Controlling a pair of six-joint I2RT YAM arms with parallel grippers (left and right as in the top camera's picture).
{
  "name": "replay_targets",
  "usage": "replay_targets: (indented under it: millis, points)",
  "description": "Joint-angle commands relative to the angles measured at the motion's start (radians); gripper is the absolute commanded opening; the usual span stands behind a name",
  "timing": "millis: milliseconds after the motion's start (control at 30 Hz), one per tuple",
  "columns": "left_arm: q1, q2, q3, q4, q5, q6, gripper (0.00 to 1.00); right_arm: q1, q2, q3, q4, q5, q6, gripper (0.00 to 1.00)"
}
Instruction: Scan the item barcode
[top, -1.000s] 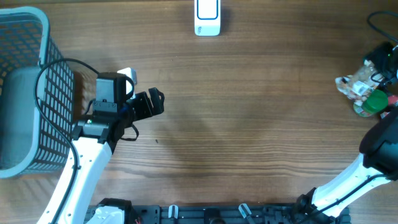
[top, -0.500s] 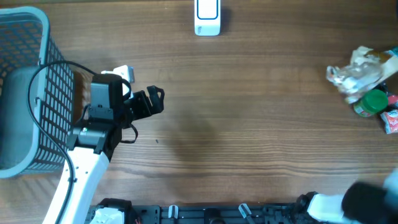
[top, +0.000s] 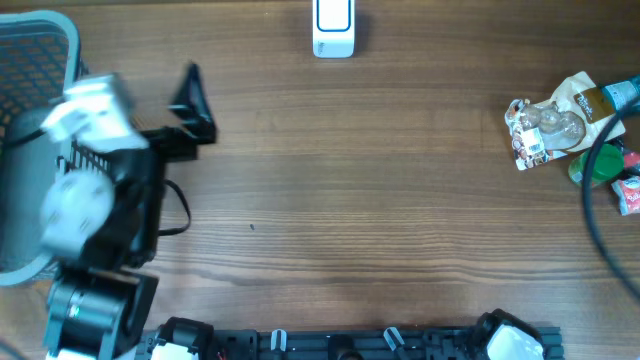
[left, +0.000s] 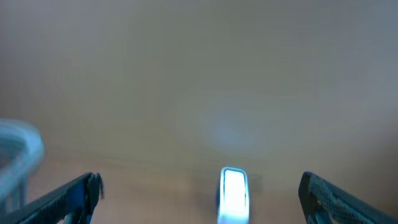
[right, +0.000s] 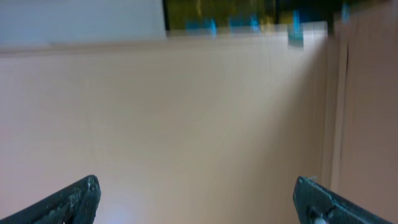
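The crinkled clear packet (top: 545, 125) lies flat at the right of the surface (top: 380, 220), touched by neither hand. A white label (top: 531, 150) at its near-left corner faces up and may carry the barcode, though it is too small to read. I take this packet for the item to scan. Just beside it, nearer and further right, sit a green-capped bottle (top: 603, 167) and a small red packet (top: 630, 194).

The scanner (top: 333, 28) stands at the far edge, in the middle and well apart, so the packet must be carried across to it.

The left hand (left: 200, 183) is spread wide and empty, up beside the basket (top: 45, 150) at left, with the scanner framed between its fingers. The right hand (right: 196, 186) is also spread and empty, and it points away from the surface.
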Motion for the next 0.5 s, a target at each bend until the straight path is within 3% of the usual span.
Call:
replay_targets:
  millis: [0, 33, 133, 267, 333, 467]
  points:
    - [-0.005, -0.027, 0.015, 0.208, -0.249, 0.036, 1.00, 0.012, -0.031, 0.006, 0.033, -0.038, 0.029, 1.00]
    - [-0.005, -0.021, 0.015, 0.260, -0.278, 0.067, 1.00, 0.026, -0.035, 0.006, 0.033, -0.038, 0.028, 1.00]
    - [-0.005, -0.005, 0.015, 0.406, -0.299, 0.333, 1.00, 0.144, -0.045, 0.006, 0.065, -0.033, 0.006, 1.00]
    - [-0.005, -0.012, 0.015, 0.306, -0.470, 0.370, 1.00, 0.208, -0.048, 0.006, 0.095, -0.034, 0.001, 1.00]
    - [-0.004, -0.043, 0.013, 0.229, -0.313, 0.366, 1.00, 0.221, -0.089, -0.014, -0.079, -0.013, -0.038, 1.00]
    - [-0.006, -0.122, 0.013, 0.156, -0.132, 0.357, 1.00, 0.253, -0.367, -0.274, -0.106, 0.021, -0.179, 1.00]
